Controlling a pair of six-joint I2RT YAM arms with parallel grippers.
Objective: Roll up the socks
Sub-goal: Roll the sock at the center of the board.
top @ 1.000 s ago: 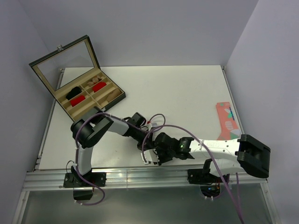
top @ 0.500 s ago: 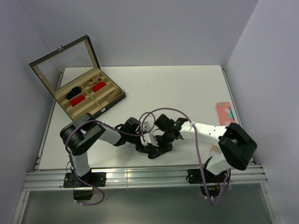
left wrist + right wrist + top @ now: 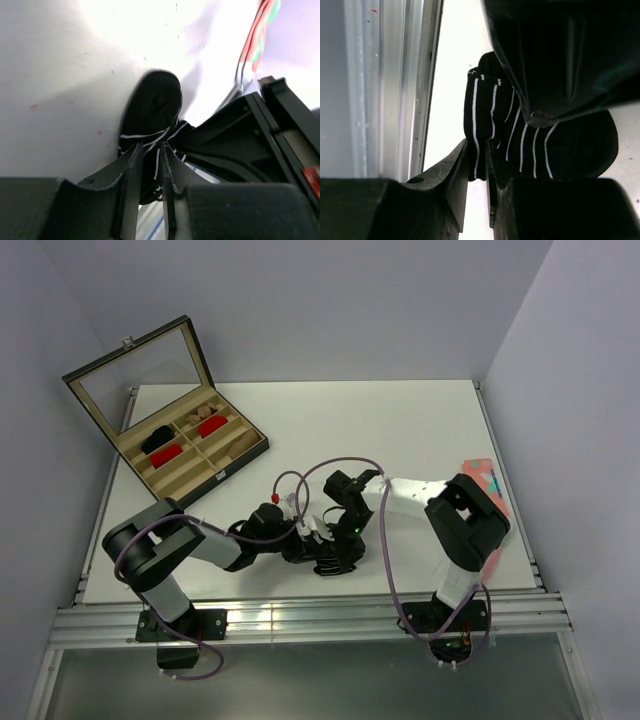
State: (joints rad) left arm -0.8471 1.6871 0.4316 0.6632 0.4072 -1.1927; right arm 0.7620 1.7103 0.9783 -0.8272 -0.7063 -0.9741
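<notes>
Sock (image 3: 152, 107), black with thin white stripes, lies bunched on the worktop (image 3: 400, 430) near its front edge, between both arms. It looks light, soft and floppy, so expect it to sag and unroll unless you pinch through every layer at the fold. Your right gripper (image 3: 477, 145) pinches its striped edge. Your left gripper (image 3: 150, 150) has its fingers close around a fold, but you cannot tell whether it clamps.

Black sock (image 3: 520, 140) with thin white stripes on white table (image 3: 400, 430); coral-pink sock (image 3: 481, 472) with green patterning; black case (image 3: 251, 446), tan-lined, holding red bundles (image 3: 168, 454).
</notes>
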